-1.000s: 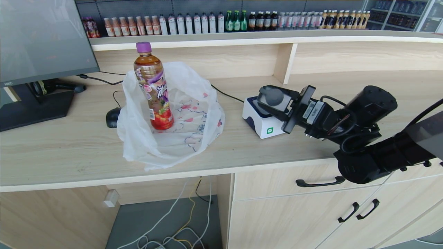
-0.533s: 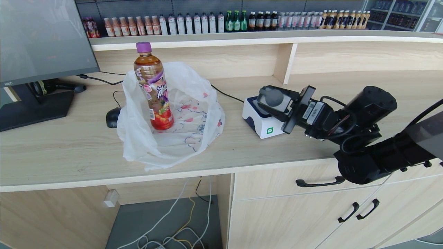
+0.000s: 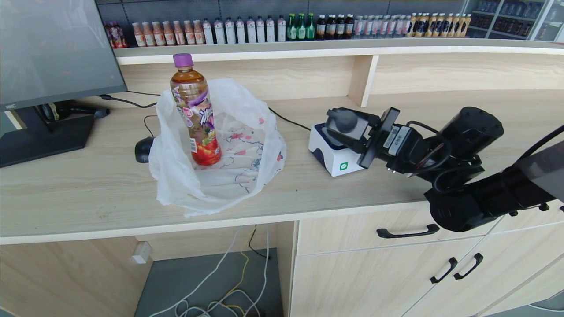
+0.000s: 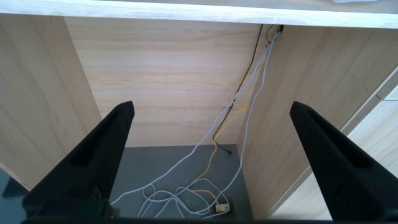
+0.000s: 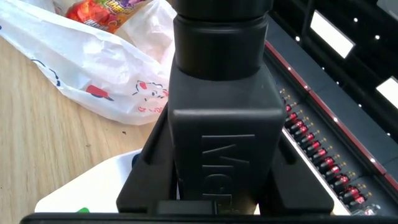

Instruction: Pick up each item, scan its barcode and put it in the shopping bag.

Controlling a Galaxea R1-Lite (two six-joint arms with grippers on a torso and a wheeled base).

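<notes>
Left pincer [image 4: 208, 112]: under the bench [image 3: 79, 189] edge, jaws wide apart, empty.

Bottle [image 3: 196, 114]: upright inside the shopping bag [image 3: 246, 176]. Neither has moved in the last second.

At the bag's 3 o'clock: right pincer [image 3: 359, 134] clamped on a black item, which has crept slightly toward 10 o'clock above the white scanner [image 3: 335, 160].

Judgement: bottle already bagged; the small drift suggests the black item is being positioned for its scan.

Hard to make out: right fingertips behind the black item; the bottle's barcode is too small to tell.

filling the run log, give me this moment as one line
bottle upright in shopping bag | right end effector at scanner | left end effector open under counter
</notes>
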